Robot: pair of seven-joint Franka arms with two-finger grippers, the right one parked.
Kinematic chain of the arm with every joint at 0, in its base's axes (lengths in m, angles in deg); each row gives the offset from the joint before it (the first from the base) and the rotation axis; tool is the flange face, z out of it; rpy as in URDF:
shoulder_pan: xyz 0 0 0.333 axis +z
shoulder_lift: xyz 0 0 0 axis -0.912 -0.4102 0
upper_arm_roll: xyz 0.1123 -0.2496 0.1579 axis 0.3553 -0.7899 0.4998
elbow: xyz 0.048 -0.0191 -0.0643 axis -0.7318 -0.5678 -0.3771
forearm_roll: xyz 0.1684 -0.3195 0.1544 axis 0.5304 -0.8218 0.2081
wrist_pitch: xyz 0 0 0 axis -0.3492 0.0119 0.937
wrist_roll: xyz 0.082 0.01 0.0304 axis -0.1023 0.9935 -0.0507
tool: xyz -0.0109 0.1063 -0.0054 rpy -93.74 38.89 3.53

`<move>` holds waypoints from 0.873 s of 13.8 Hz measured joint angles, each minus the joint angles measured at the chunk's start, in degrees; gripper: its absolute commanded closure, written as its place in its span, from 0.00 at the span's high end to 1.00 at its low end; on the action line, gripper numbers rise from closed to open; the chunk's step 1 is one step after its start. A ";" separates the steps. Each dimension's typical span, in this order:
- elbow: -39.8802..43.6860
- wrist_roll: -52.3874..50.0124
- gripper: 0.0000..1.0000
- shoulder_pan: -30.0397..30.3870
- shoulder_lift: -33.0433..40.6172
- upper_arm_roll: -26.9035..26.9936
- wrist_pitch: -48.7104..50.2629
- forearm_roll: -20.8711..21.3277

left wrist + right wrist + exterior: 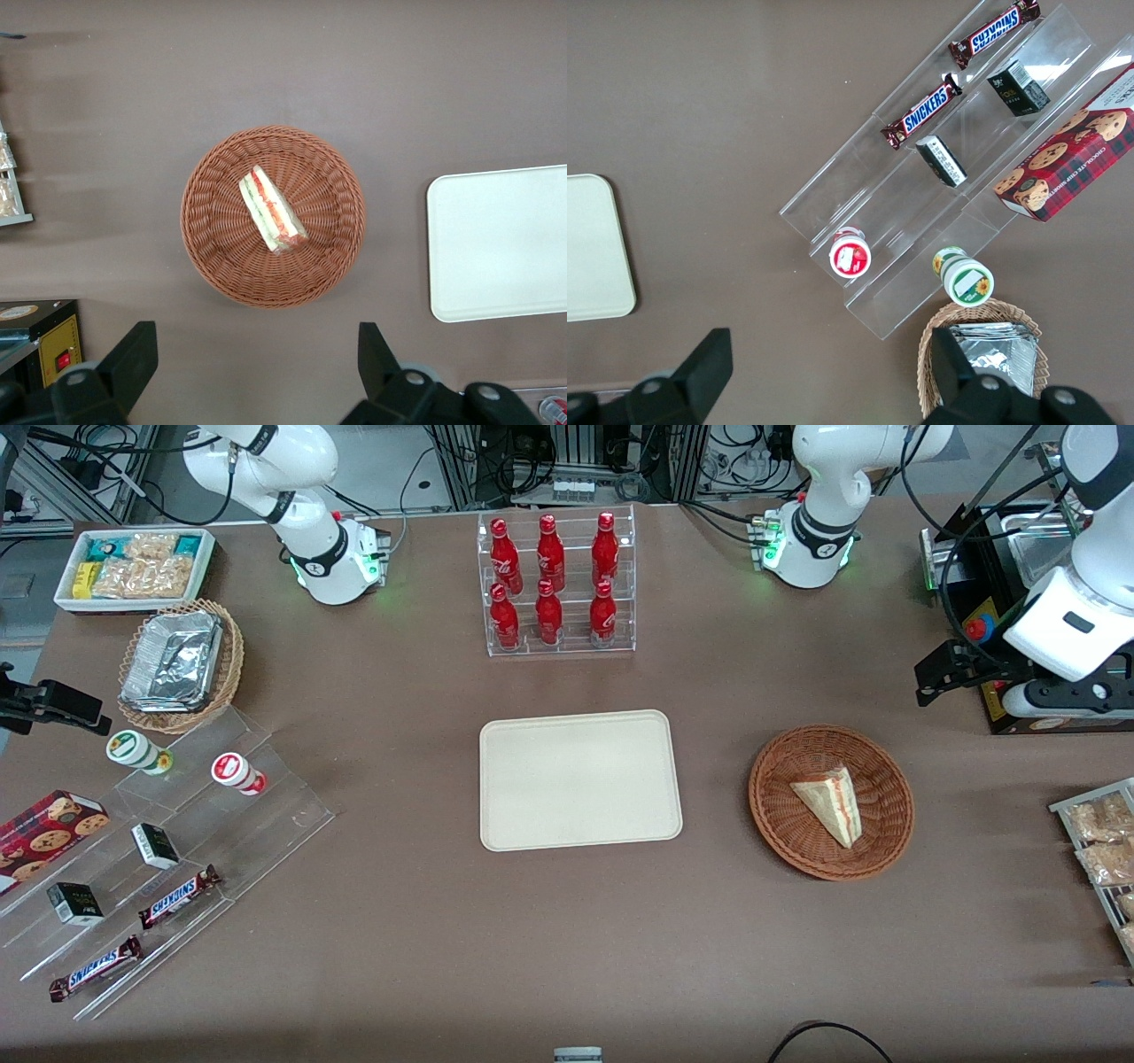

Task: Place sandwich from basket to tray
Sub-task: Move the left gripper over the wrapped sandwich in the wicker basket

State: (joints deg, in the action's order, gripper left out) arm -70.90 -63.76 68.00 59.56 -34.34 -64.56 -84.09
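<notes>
The sandwich (830, 804) lies in the basket (780, 819) on the bench (567, 939), beside the bare tray (580, 779). The claw (252, 367) hangs high above the bench, toward the working arm's end and roughly over the basket, its fingers (133, 354) spread wide and holding nothing. The step in hand is likely the reach. To do it well, centre over the wedge, turn the wrist so the fingers close across the flat bread faces rather than along the stripe, come down inside the rim without touching the wicker, and squeeze gently: soft bread will likely crush or slip.
</notes>
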 measured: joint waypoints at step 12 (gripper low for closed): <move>-22.61 -10.03 1.00 0.12 -0.04 1.96 -23.19 2.22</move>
State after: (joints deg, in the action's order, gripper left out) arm -93.52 -73.79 68.12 59.53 -32.38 -87.76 -81.87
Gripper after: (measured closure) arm 0.000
